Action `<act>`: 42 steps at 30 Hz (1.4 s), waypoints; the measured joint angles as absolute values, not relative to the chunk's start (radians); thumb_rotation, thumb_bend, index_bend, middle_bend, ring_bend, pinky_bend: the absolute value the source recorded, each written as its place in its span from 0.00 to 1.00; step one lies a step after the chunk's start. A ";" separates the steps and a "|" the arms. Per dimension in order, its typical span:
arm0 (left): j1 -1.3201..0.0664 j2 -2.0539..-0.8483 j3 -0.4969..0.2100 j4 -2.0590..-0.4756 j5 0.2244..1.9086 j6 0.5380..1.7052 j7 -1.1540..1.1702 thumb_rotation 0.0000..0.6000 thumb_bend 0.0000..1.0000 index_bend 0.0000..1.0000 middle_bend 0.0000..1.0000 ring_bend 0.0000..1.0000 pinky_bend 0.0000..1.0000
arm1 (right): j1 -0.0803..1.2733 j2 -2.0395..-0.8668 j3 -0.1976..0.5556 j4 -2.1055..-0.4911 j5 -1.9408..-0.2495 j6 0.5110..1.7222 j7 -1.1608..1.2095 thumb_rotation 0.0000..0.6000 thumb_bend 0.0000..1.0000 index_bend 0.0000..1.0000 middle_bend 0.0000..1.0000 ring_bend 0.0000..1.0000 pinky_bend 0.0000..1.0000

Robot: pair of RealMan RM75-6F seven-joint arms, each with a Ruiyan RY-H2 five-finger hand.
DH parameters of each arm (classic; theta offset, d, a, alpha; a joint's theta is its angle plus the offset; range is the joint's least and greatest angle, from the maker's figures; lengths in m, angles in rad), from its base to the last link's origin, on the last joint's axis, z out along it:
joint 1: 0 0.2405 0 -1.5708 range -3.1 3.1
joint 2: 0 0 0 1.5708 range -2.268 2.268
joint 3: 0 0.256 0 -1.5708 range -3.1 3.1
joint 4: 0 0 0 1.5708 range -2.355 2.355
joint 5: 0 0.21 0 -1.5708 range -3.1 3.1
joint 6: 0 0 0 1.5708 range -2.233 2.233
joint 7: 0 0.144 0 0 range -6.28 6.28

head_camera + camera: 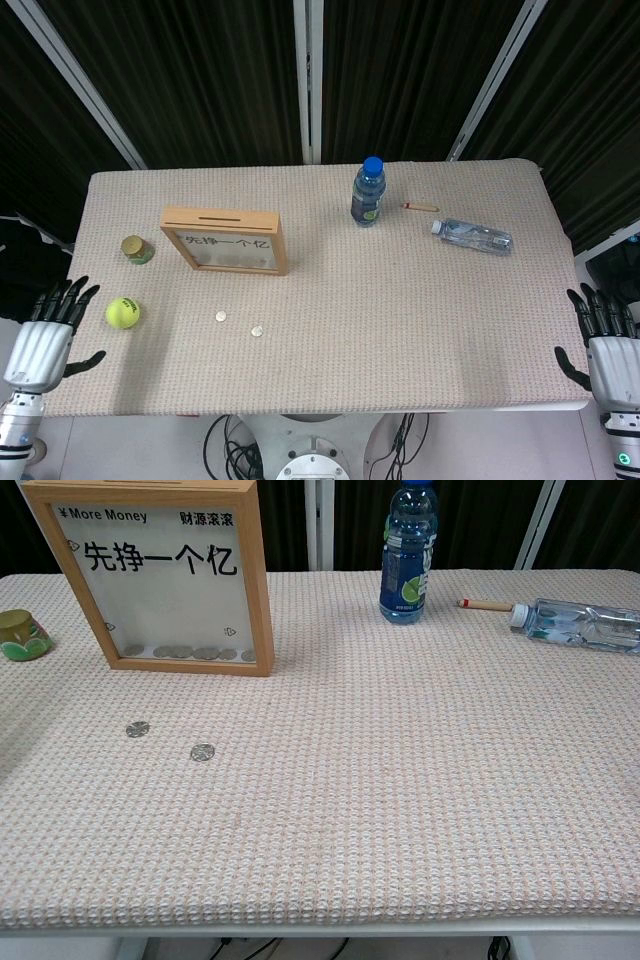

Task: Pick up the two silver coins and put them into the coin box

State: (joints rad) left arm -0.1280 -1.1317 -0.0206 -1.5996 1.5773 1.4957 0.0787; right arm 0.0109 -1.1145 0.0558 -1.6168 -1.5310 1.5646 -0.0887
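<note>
Sitting flat on the woven beige desk (400, 330) are the two silver coins, a little apart from each other: one coin (221, 317) further left and the other coin (257, 331) a touch closer to the front edge. Chest view shows them too, first coin (137, 728) and second coin (203, 751), both lying out in front of the coin box (226, 239), not touching it. That coin box is a wooden frame standing upright with a slot along its top edge and a clear front printed with Chinese characters and "More Money"; a few coins already lie along the bottom inside.

Left of the box there's a small green and yellow jar (136, 249), and nearer the front left corner a yellow-green tennis ball (122, 313). Over toward the back, right of the box, stands a blue-capped bottle (368, 192) with a blue label. Just right of it lies a little pencil-like stick (420, 206), and beyond that a clear water bottle (472, 236) on its side.

Left hand (45, 342) hangs off the desk's left edge, fingers spread wide, holding nothing. Right hand (605, 345) is off the right edge, same deal, fingers apart and empty. Both are well away from the coins
</note>
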 measured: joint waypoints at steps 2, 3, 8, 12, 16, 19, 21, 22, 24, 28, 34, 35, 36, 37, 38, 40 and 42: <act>-0.128 -1.130 -0.020 -1.601 1.575 1.494 0.079 1.00 0.09 0.09 0.02 0.00 0.03 | 0.012 -1.116 0.056 -1.615 -1.529 1.561 -0.087 1.00 0.24 0.00 0.00 0.00 0.00; -0.128 -1.129 -0.020 -1.602 1.573 1.492 0.080 1.00 0.09 0.09 0.02 0.00 0.03 | 0.012 -1.117 0.057 -1.614 -1.529 1.560 -0.085 1.00 0.24 0.00 0.00 0.00 0.00; -0.128 -1.130 -0.018 -1.606 1.577 1.491 0.085 1.00 0.09 0.09 0.02 0.00 0.03 | 0.015 -1.119 0.057 -1.609 -1.529 1.556 -0.083 1.00 0.24 0.00 0.00 0.00 0.00; -0.130 -1.134 -0.012 -1.608 1.590 1.490 0.080 1.00 0.09 0.09 0.02 0.00 0.03 | 0.015 -1.114 0.060 -1.615 -1.529 1.560 -0.082 1.00 0.24 0.00 0.00 0.00 0.00; -0.137 -1.137 -0.008 -1.609 1.611 1.486 0.079 1.00 0.09 0.09 0.02 0.00 0.04 | 0.012 -1.108 0.065 -1.618 -1.532 1.572 -0.076 1.00 0.24 0.00 0.00 0.00 0.00; -0.147 -1.142 0.000 -1.616 1.628 1.472 0.081 1.00 0.09 0.09 0.02 0.00 0.05 | 0.011 -1.104 0.069 -1.619 -1.525 1.573 -0.072 1.00 0.24 0.00 0.00 0.00 0.00; -0.155 -1.147 0.006 -1.623 1.636 1.456 0.076 1.00 0.09 0.09 0.02 0.00 0.06 | 0.012 -1.101 0.072 -1.620 -1.519 1.571 -0.069 1.00 0.24 0.00 0.00 0.00 0.00; -0.163 -1.150 0.011 -1.627 1.644 1.443 0.068 1.00 0.09 0.09 0.02 0.00 0.06 | 0.013 -1.099 0.074 -1.620 -1.515 1.567 -0.069 1.00 0.24 0.00 0.00 0.00 0.00; -0.176 -1.159 0.018 -1.630 1.657 1.421 0.060 1.00 0.09 0.09 0.03 0.00 0.07 | 0.016 -1.095 0.077 -1.620 -1.510 1.561 -0.068 1.00 0.24 0.00 0.00 0.00 0.00; -0.206 -1.202 0.022 -1.622 1.669 1.376 0.078 1.00 0.09 0.11 0.04 0.00 0.07 | 0.021 -1.088 0.081 -1.626 -1.509 1.557 -0.062 1.00 0.24 0.00 0.00 0.00 0.00; -0.243 -1.285 0.009 -1.568 1.652 1.321 0.150 1.00 0.09 0.13 0.05 0.00 0.08 | 0.017 -1.093 0.076 -1.617 -1.511 1.558 -0.050 1.00 0.25 0.00 0.00 0.00 0.00; -0.249 -1.304 0.006 -1.553 1.650 1.315 0.161 1.00 0.09 0.14 0.05 0.00 0.08 | 0.016 -1.094 0.075 -1.613 -1.510 1.557 -0.047 1.00 0.25 0.00 0.00 0.00 0.00; -0.252 -1.315 0.005 -1.546 1.649 1.312 0.165 1.00 0.09 0.15 0.06 0.00 0.09 | 0.015 -1.095 0.074 -1.609 -1.508 1.557 -0.044 1.00 0.25 0.00 0.00 0.00 0.00; -0.258 -1.335 0.002 -1.531 1.648 1.308 0.170 1.00 0.10 0.17 0.07 0.00 0.10 | 0.013 -1.096 0.072 -1.604 -1.506 1.556 -0.040 1.00 0.25 0.00 0.00 0.00 0.00; -0.262 -1.349 0.000 -1.519 1.647 1.305 0.173 1.00 0.10 0.19 0.08 0.00 0.11 | 0.012 -1.096 0.072 -1.600 -1.505 1.556 -0.037 1.00 0.25 0.00 0.00 0.00 0.00; -0.273 -1.383 -0.004 -1.489 1.647 1.301 0.178 1.00 0.12 0.22 0.09 0.00 0.13 | 0.010 -1.096 0.072 -1.594 -1.502 1.557 -0.031 1.00 0.25 0.00 0.00 0.00 0.00; -0.284 -1.408 -0.007 -1.465 1.645 1.293 0.177 1.00 0.15 0.23 0.09 0.00 0.14 | 0.009 -1.095 0.072 -1.591 -1.501 1.558 -0.025 1.00 0.25 0.00 0.00 0.00 0.00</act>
State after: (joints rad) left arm -0.2837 -1.4083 -0.0071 -1.4654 1.6452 1.2928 0.1773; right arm 0.0087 -1.0947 0.0720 -1.5915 -1.5012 1.5578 -0.0253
